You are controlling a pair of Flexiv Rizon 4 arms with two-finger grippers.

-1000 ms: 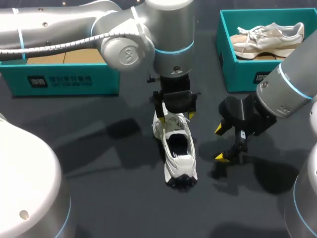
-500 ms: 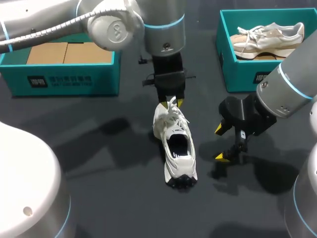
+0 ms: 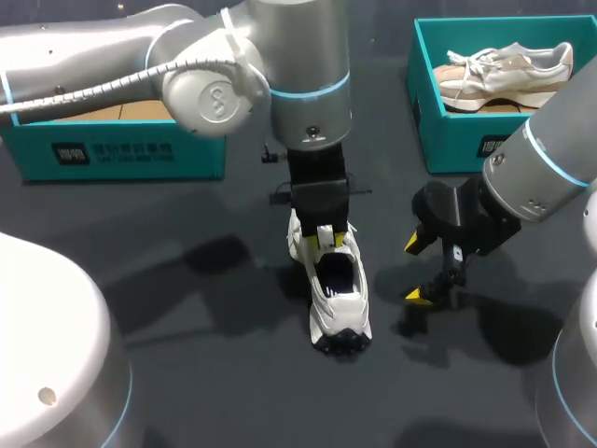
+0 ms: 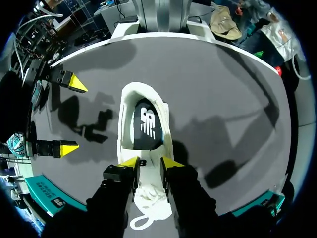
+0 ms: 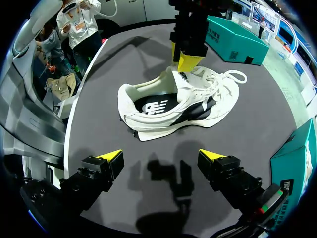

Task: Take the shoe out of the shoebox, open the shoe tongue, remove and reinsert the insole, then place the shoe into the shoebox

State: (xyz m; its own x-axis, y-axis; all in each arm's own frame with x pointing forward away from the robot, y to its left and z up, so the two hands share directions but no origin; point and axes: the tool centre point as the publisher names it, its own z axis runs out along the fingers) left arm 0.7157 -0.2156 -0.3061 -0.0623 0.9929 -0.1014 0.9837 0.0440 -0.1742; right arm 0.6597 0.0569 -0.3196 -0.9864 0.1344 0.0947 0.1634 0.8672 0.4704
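Shoe point(image 3: 340, 308) point(image 4: 124, 114) point(image 5: 163, 106), white with a dark insole point(image 4: 144, 124), stands upright on its sole near the middle of the dark grey table point(image 3: 215, 373) point(image 4: 223, 89), outside both boxes, its heel toward the robot and its laces at the far end. The left gripper point(image 3: 331, 238) point(image 4: 151, 162) comes straight down on it from above, the yellow tips drawn close with only a narrow gap, and the tongue point(image 4: 150, 181) is pinched between them at the front of the shoe's opening. The right gripper point(image 3: 415, 271) point(image 5: 161, 154) hangs just beside the shoe on its right side, fingers spread wide and holding nothing, tips clear of the table. The matte surface carries soft shadows of both arms beside the shoe. At the back left stands a teal shoebox point(image 3: 112, 154) with brown card point(image 3: 93, 114) inside. At the back right stands a second teal shoebox point(image 3: 457, 140) holding a beige shoe point(image 3: 504, 70) on its side.
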